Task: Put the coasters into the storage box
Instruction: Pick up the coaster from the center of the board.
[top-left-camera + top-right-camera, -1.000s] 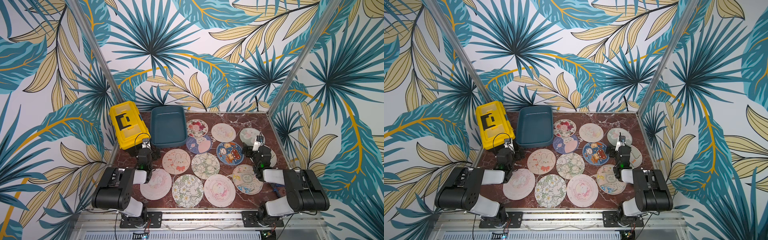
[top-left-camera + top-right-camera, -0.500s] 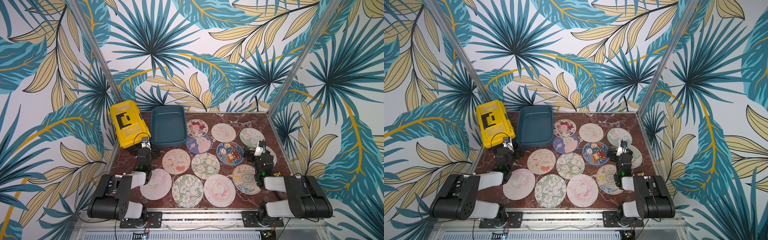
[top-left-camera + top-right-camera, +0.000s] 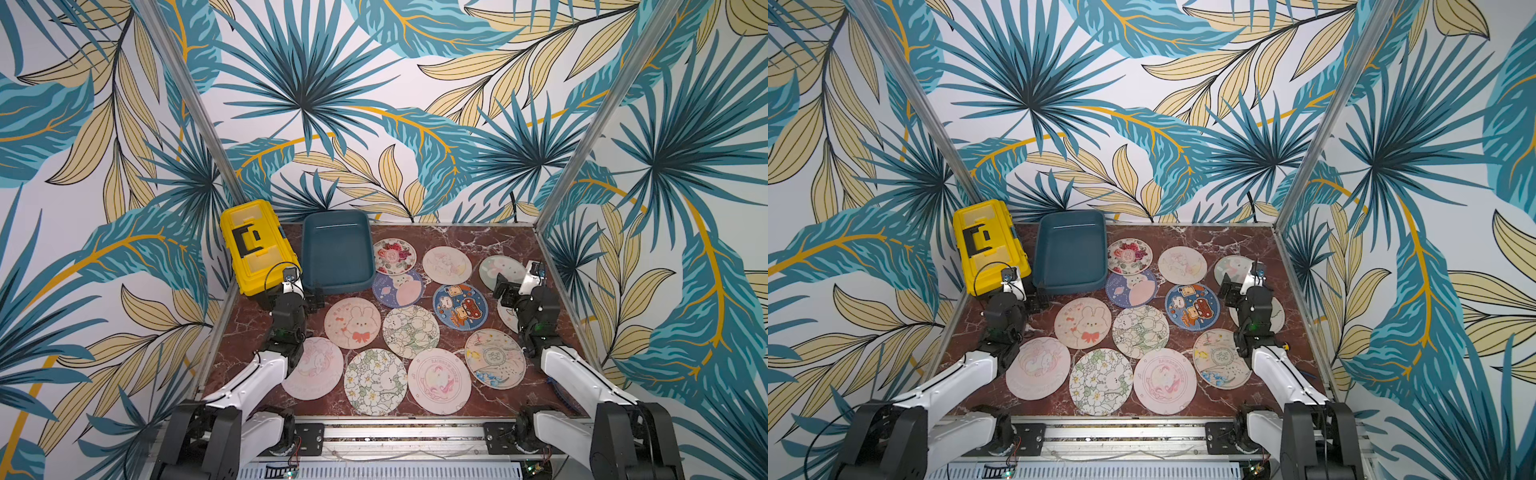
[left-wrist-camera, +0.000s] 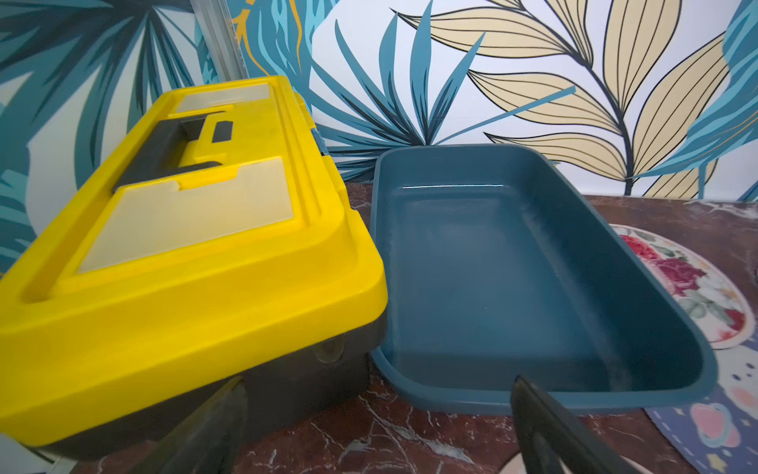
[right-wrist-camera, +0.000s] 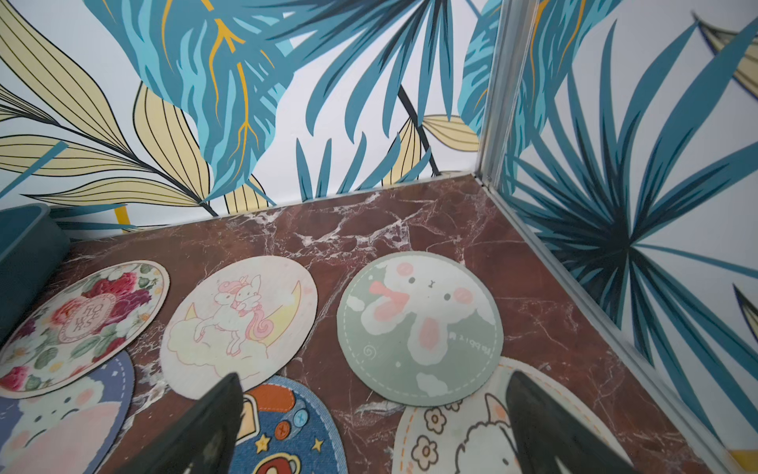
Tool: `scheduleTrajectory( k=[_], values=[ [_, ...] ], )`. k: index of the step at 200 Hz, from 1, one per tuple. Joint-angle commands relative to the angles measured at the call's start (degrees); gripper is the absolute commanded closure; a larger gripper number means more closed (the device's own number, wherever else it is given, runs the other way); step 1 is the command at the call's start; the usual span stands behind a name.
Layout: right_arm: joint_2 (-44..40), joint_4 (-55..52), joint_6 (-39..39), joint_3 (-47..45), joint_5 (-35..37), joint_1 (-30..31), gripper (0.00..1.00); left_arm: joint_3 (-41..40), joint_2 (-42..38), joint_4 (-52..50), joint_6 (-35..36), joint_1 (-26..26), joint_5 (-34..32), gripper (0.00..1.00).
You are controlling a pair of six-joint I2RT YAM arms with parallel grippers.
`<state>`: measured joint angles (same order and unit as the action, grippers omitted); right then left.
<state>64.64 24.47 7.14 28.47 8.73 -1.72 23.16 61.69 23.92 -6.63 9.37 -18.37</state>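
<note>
In both top views the left gripper [image 3: 316, 298] is opened wide with nothing in it, the storage box [image 3: 336, 249] just ahead of it, while the right gripper [image 3: 504, 291], equally wide and empty, hangs above the coasters [image 3: 352, 323] spread on the table [image 3: 478, 237]. In the left wrist view the storage box lies directly before the spread fingers [image 4: 545, 431], with a yellow toolbox [image 4: 184, 246] close beside it. In the right wrist view a green rabbit coaster [image 5: 418, 328] lies ahead, between the fingertips [image 5: 213, 422].
</note>
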Motion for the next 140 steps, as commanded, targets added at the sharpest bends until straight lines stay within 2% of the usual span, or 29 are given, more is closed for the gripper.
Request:
scheduleTrajectory(
  k=[1,35,66,140],
  values=[
    [1.23,-17.65,4.99,4.89,-1.55,0.31,0.01,4.26,-3.58,-11.11,-5.82,0.47,2.02,0.0],
    [5.09,-27.07,8.57,11.52,-4.99,0.7,0.0,9.77,-5.05,-25.02,-9.93,1.51,6.31,0.0],
    [8.95,-33.84,10.57,17.53,-7.34,2.68,0.01,14.32,-3.65,-36.25,-14.58,4.25,7.33,0.0],
    [17.68,-45.64,11.5,30.3,-11.3,14.54,0.0,18.94,2.72,-46.16,-26.28,15.35,10.2,0.01]
  ],
)
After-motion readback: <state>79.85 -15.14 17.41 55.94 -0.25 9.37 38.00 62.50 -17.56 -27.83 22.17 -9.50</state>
